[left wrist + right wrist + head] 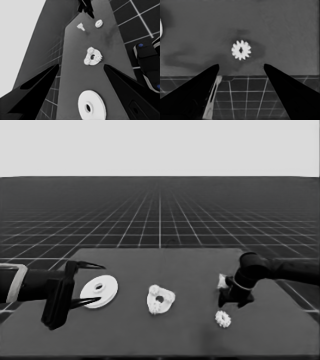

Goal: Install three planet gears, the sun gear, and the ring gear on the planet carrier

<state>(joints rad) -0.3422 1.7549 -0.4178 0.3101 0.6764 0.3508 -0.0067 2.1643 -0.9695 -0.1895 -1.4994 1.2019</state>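
The larger round part (99, 292) lies flat at left; the smaller round part (160, 299) sits mid-table carrying gears; one loose gear (223, 319) lies near right.

A lone gear (223, 319) lies near the surface's (190, 340) right front, open surface all around it, the right pincer (235, 301) just behind and its fingers parted. The thin white piece (221, 280) sits beside that pincer's arm. Bare surface separates the smaller round part (160, 299), carrying gears, from the larger round part (99, 292) at the left pincer (87, 285).

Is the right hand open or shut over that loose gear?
Open. In the right wrist view its two fingers stand wide apart, with the loose gear lying flat on the table beyond them, untouched. The right hand hovers beside it.
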